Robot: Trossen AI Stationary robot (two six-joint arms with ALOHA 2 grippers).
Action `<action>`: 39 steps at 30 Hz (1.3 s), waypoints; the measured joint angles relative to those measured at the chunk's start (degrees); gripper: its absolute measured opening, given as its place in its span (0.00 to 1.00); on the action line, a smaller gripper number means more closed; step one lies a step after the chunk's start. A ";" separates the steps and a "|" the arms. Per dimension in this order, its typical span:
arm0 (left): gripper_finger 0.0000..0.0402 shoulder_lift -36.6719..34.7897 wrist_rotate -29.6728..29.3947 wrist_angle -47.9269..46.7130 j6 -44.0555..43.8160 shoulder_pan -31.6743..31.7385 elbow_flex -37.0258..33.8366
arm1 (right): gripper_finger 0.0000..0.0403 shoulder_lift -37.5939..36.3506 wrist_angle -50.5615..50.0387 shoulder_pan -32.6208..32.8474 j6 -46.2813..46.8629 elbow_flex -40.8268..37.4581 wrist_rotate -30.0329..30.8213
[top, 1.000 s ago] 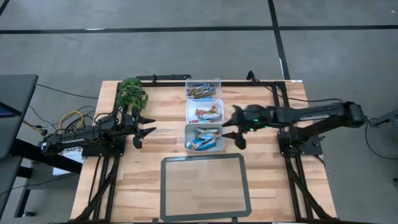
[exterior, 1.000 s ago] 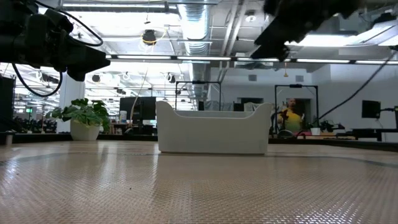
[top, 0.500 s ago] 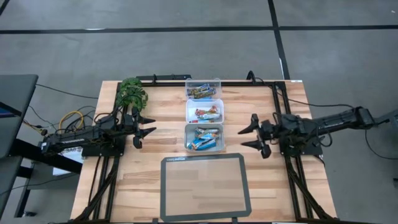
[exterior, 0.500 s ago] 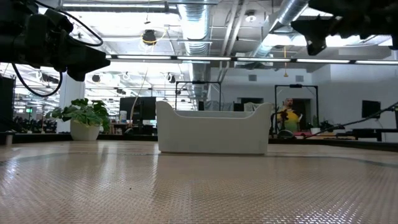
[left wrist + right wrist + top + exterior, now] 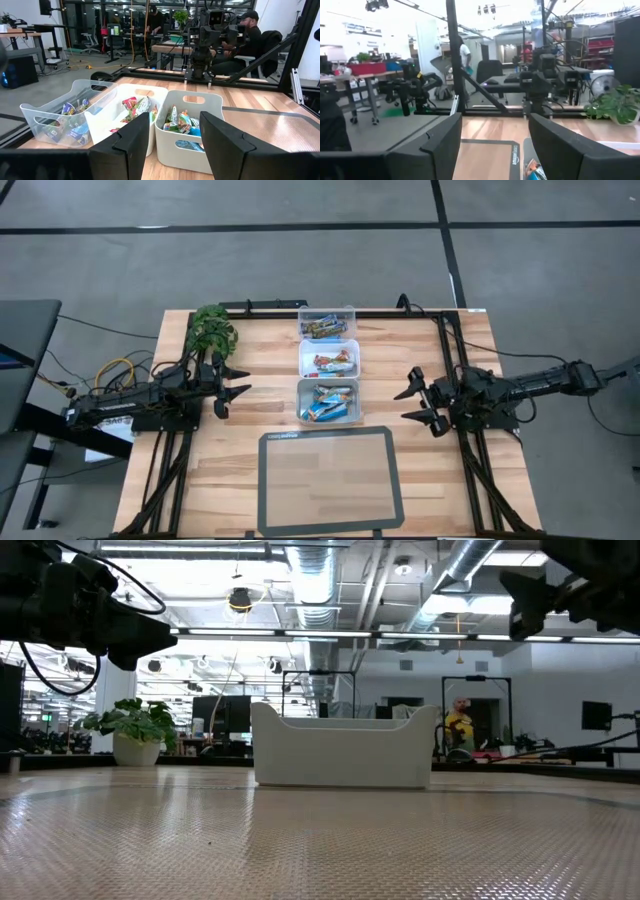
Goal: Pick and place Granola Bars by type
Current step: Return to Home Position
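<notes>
1. Over the table's (image 5: 270, 350) left side: left hand (image 5: 248, 381), low and level, fingers part open, nothing between them; leafy plant (image 5: 212, 330) just behind.
2. At centre, in a row: clear tub (image 5: 300, 320), white bin (image 5: 302, 360), grey bin (image 5: 299, 402), with granola bars (image 5: 328, 406) lying inside all three. Wrapper print too small to read from above. From table height, only the nearest bin's wall seen, contents hidden.
3. Over the right side: right hand (image 5: 401, 406), fingers part open, empty, well apart from the bins; cut off at the low view's top corner.
</notes>
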 joint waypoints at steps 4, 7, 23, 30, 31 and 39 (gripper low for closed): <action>0.42 -0.02 0.00 0.01 0.00 -0.01 0.00 | 0.56 -4.09 -3.07 -0.78 0.39 -0.83 -0.54; 0.42 -0.02 0.00 0.00 0.02 0.00 0.00 | 0.56 -7.42 -6.11 -1.28 0.01 -0.83 -0.58; 0.42 0.00 0.00 0.02 0.00 -0.01 0.00 | 0.56 -24.07 -26.12 -3.51 3.05 -0.83 12.60; 0.42 0.00 0.00 0.00 0.02 -0.02 0.00 | 0.56 -26.47 -31.69 -3.51 3.27 -0.81 12.11; 0.42 0.00 0.00 0.02 0.00 -0.02 0.02 | 0.56 -26.50 -31.73 -3.51 3.25 -0.81 12.10; 0.42 0.00 0.00 0.02 0.02 -0.02 0.00 | 0.56 -26.49 -32.75 -3.49 3.53 -0.81 11.28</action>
